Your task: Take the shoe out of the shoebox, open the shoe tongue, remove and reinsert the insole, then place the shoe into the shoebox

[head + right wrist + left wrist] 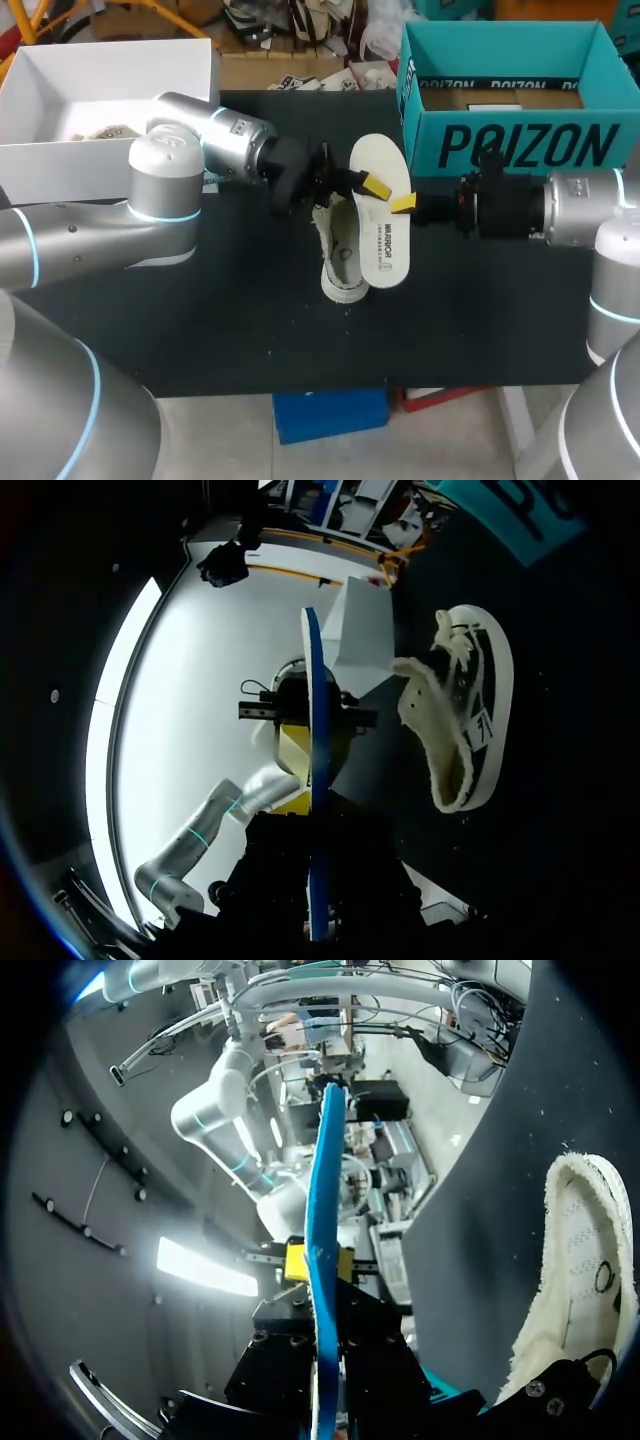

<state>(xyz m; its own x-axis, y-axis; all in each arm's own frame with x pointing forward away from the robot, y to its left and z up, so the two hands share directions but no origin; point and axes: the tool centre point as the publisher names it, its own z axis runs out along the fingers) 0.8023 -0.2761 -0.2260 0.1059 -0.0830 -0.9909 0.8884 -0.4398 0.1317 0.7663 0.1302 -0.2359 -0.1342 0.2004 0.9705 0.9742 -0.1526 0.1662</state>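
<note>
A white insole (381, 215) with a blue underside hangs above the table's middle, held from both sides. My left gripper (372, 186) is shut on its upper left edge, and my right gripper (403, 203) is shut on its right edge. In the left wrist view the insole (322, 1210) shows edge-on between my left gripper's (322, 1272) fingers, with the cream shoe (585, 1280) beside it. In the right wrist view the insole (314, 710) also stands edge-on in my right gripper (315, 775), with the shoe (462, 720) lying off to the side. The shoe (338, 262) rests on the black table under the insole.
The teal shoebox (510, 145) stands open at the back right, just behind my right arm. A white open box (60, 160) sits at the back left. The black table top (230, 320) extends to the front edge.
</note>
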